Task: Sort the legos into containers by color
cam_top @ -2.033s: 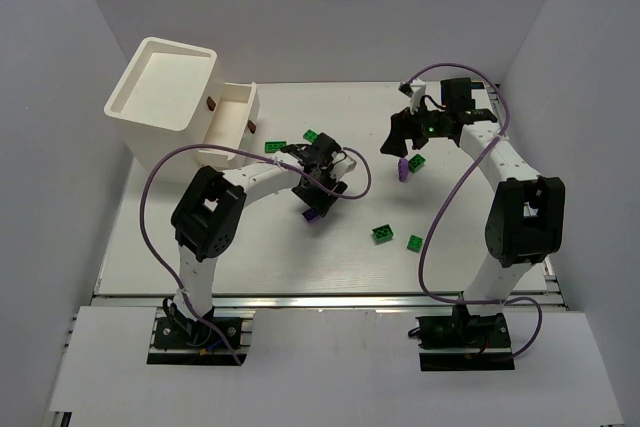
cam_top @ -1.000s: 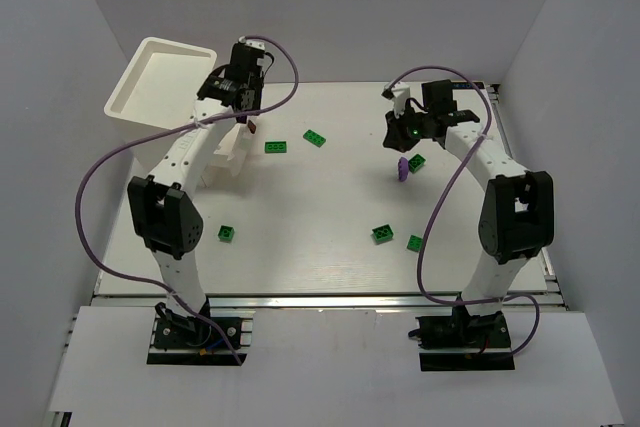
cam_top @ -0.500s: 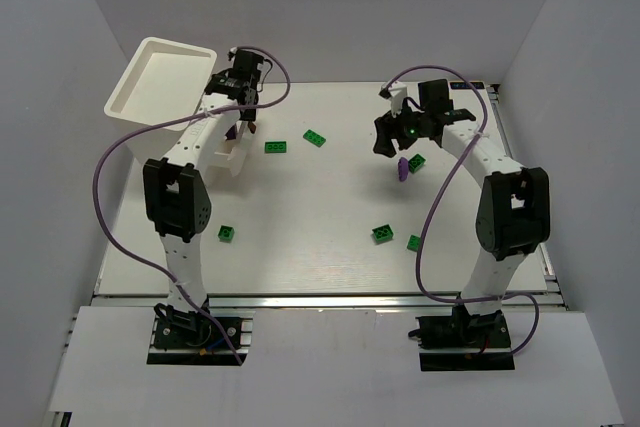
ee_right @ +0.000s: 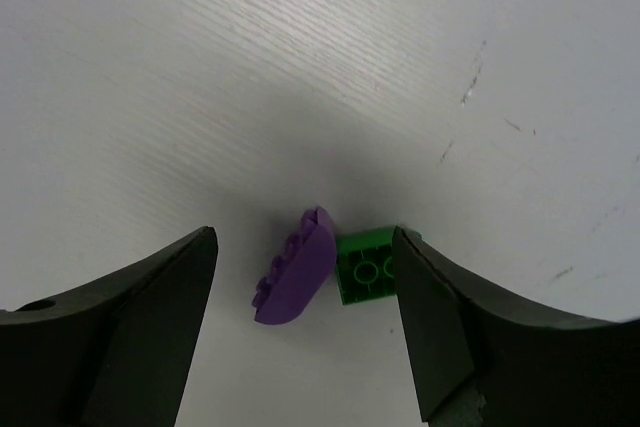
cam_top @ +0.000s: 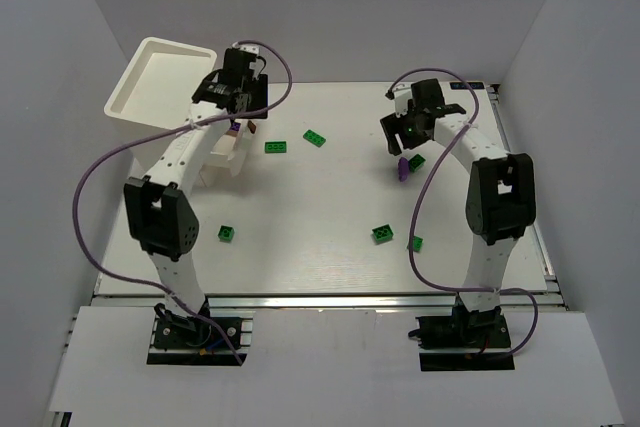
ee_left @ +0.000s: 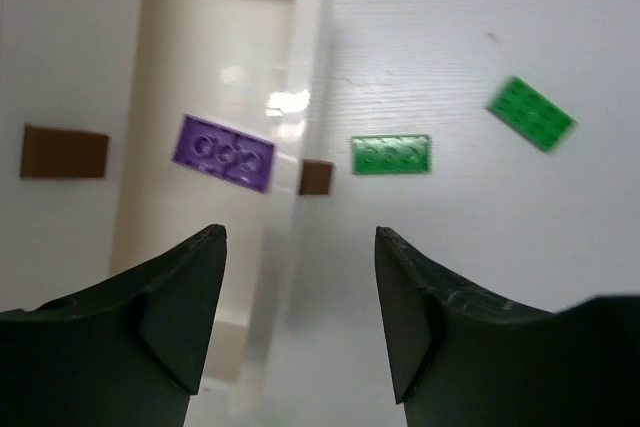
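Observation:
My left gripper (cam_top: 240,117) (ee_left: 300,232) hangs open over the low tray of the containers (ee_left: 205,57), with nothing between its fingers. A purple lego (ee_left: 222,153) shows inside that tray, below the fingers. The tall bin (cam_top: 160,77) stands beside it. My right gripper (cam_top: 400,139) (ee_right: 304,232) is open above a curved purple lego (ee_right: 295,267) (cam_top: 401,169). That lego touches a green lego (ee_right: 365,269) (cam_top: 415,161). Both lie on the table, apart from the fingers.
Two green legos (cam_top: 276,147) (cam_top: 316,138) lie just right of the tray. More green ones lie nearer the front: one on the left (cam_top: 228,234) and a pair on the right (cam_top: 382,233) (cam_top: 415,242). White walls close in the table.
The left arm swung from mid-table to the tray, opened, and the purple lego left its fingers. The right gripper closed a little over the curved purple lego.

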